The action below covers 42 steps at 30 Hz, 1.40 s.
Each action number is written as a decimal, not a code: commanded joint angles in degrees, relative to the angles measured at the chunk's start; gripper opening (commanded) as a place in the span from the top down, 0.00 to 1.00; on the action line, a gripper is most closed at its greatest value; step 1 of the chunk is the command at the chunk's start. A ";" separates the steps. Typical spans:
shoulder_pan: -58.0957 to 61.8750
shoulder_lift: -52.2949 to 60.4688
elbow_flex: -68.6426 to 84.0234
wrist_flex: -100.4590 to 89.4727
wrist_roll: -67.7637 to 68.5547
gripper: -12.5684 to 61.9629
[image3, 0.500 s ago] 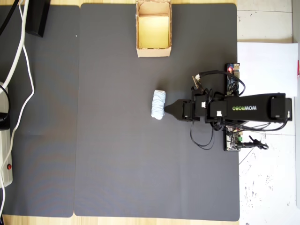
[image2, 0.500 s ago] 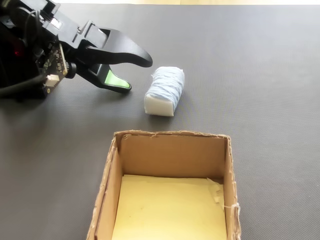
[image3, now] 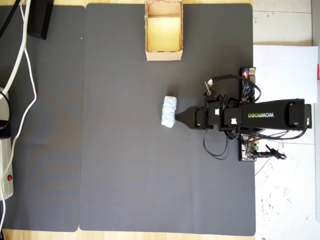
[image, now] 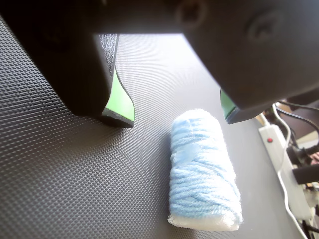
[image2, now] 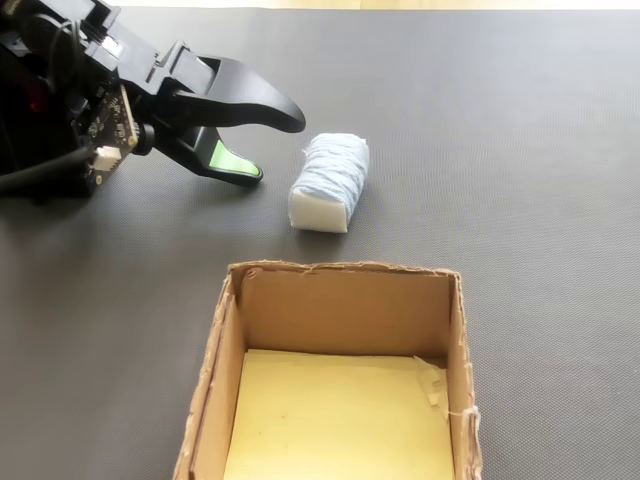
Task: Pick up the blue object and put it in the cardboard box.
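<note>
The blue object is a pale blue yarn-like roll on a white core, lying on its side on the dark mat. My gripper is open just to its left in the fixed view, jaws spread, with nothing between them. In the wrist view the roll lies just ahead of my gripper, its near end roughly level with the green-padded fingertips. From overhead, the gripper points at the roll from the right. The cardboard box stands open and empty; in the overhead view it sits at the mat's top edge.
A black textured mat covers the table. A white power strip and white cables lie along the left side in the overhead view. The arm's base with circuit boards and white paper are at the right.
</note>
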 commanded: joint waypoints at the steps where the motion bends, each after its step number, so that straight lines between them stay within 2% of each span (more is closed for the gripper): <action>1: 0.00 5.45 2.72 4.83 2.81 0.37; 42: 0.35 5.45 2.72 0.62 2.72 0.36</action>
